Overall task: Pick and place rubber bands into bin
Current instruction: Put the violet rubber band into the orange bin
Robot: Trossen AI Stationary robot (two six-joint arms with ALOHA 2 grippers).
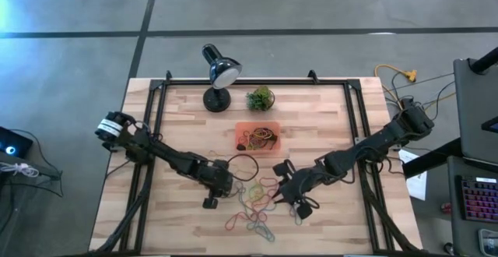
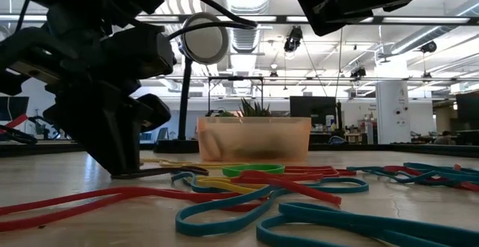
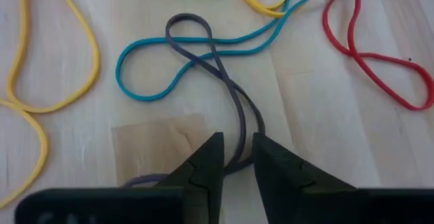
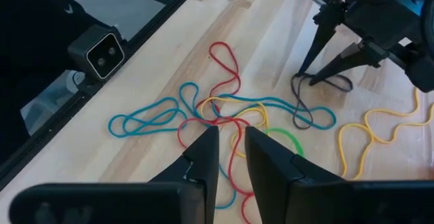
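Several coloured rubber bands [image 1: 253, 202] lie loose on the wooden table, near its front middle. The orange bin [image 1: 240, 129] stands farther back with a few bands inside; the low view shows it [image 2: 254, 138] behind the bands. My left gripper [image 3: 236, 137] is down at the table at the pile's left edge. It is open by a narrow gap, with one finger on each side of a strand of a grey band [image 3: 203, 54]. My right gripper [image 4: 232, 132] hangs above the pile's right side, narrowly open, with nothing between its fingers. My left gripper comes slanting down from the table's left, its fingers on each side of one strand of the grey band [image 3: 239, 125], near the middle of the band. Whether they touch the strand, I cannot tell. The band lies flat on the table.
A black desk lamp [image 1: 218, 74] and a small green plant ball [image 1: 260, 98] stand at the back, behind the bin. Black frame rails [image 1: 156, 124] run along both sides of the table. A small camera block [image 4: 102, 51] sits at the near edge.
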